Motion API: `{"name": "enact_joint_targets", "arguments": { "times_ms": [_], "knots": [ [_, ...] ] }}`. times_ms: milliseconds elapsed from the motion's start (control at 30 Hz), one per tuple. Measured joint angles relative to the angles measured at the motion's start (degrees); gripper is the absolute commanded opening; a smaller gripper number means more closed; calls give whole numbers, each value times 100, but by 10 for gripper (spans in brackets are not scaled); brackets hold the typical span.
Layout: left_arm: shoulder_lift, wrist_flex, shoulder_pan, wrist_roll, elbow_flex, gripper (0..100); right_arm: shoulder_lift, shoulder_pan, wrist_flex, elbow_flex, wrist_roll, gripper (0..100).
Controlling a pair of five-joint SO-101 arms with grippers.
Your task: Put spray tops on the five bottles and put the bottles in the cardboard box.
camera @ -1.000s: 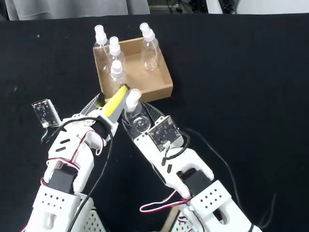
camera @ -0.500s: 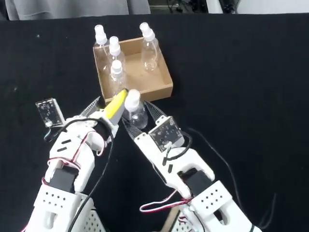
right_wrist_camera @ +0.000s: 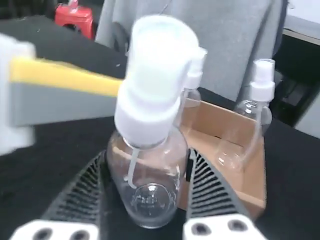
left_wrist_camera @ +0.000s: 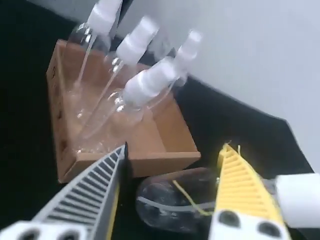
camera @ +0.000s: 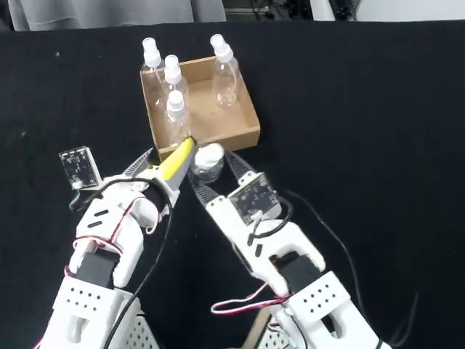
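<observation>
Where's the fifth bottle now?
High view: the fifth bottle sits in the right gripper, just outside the near wall of the cardboard box, beside the left gripper.

Yellow finger (left_wrist_camera: 240,180) hides neck of bottle (left_wrist_camera: 167,202), spray top (left_wrist_camera: 300,200) cut @ edge.

We look down on a black-covered table (camera: 378,109). Directly on it sits the cardboard box (camera: 218,139), toward the far middle, open side up, and a thin cable (camera: 330,234) trails over the tabletop on the right
</observation>
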State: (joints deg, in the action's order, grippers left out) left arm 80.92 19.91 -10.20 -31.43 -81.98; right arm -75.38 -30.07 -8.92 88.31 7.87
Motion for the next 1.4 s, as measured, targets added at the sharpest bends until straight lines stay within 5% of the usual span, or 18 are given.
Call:
{"name": "enact_joint_targets", "arguments": {
  "times_ms": [600, 1400],
  "knots": [
    [0, 0, 1978, 44, 44, 273, 0, 167, -211, 0, 0, 28],
    [0, 0, 2312, 53, -1090, 273, 0, 993, -378, -299, 0, 28]
  ]
}}
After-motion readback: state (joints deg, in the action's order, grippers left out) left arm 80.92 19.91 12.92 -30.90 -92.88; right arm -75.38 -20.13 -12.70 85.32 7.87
